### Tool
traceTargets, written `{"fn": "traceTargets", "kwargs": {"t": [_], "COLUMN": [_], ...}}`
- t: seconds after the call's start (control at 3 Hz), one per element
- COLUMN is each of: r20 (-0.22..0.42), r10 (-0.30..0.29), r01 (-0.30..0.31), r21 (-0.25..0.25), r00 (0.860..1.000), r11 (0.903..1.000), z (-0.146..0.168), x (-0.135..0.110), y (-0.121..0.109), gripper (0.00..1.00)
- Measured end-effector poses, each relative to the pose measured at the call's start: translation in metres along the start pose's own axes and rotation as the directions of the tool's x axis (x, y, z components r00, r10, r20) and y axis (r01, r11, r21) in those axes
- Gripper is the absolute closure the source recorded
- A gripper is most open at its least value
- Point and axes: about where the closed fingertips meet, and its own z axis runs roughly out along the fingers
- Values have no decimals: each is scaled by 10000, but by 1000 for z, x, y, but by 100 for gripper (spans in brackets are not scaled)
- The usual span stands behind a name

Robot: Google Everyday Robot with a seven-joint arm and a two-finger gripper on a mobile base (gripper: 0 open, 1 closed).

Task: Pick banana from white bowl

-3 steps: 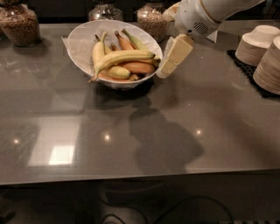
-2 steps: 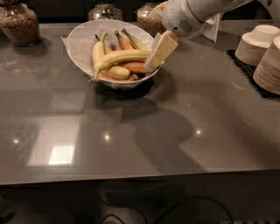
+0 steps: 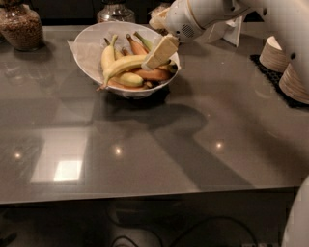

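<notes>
The hand [image 3: 154,58] has moved. A second ago it hung just outside the white bowl [image 3: 84,50], by the side at 3 o'clock. Then it slid over the rim. Now its tip is inside the bowl, right over the fruit. It comes down from 1 o'clock, at the end of the big white arm [image 3: 203,17].

The tip is at the top end of the banana [image 3: 123,65]. It looks like it touches the banana or is just above it, but it is hard to tell which. The hand is spread open.

This means the reach is almost over. The grab itself does not look done yet. The banana lies in the bowl and has not been lifted.

The white bowl sits on the grey bench [image 3: 145,144], at about 11 o'clock in the view. It is full of fruit. The long, pale banana lies on top, bent like an arch, with its stem pointing to 8 o'clock. Shorter yellow bananas [image 3: 108,55] lie next to it. Orange-brown bananas [image 3: 154,75] lie under it and behind it.

A glass jar [image 3: 19,26] full of brown grain stands at 10 o'clock. A second jar [image 3: 113,10] stands behind the bowl at 12 o'clock. What is inside that one does not show.
</notes>
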Motion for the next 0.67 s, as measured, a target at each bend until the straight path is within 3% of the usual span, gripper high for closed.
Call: {"fn": "traceTargets", "kwargs": {"t": [0.67], "r20": [234], "r10": [220], "r01": [-214], "r21": [-224], "r00": [9995], "r11": [9995], "z": [17], "x": [-1], "y": [-4], "gripper": [27]}}
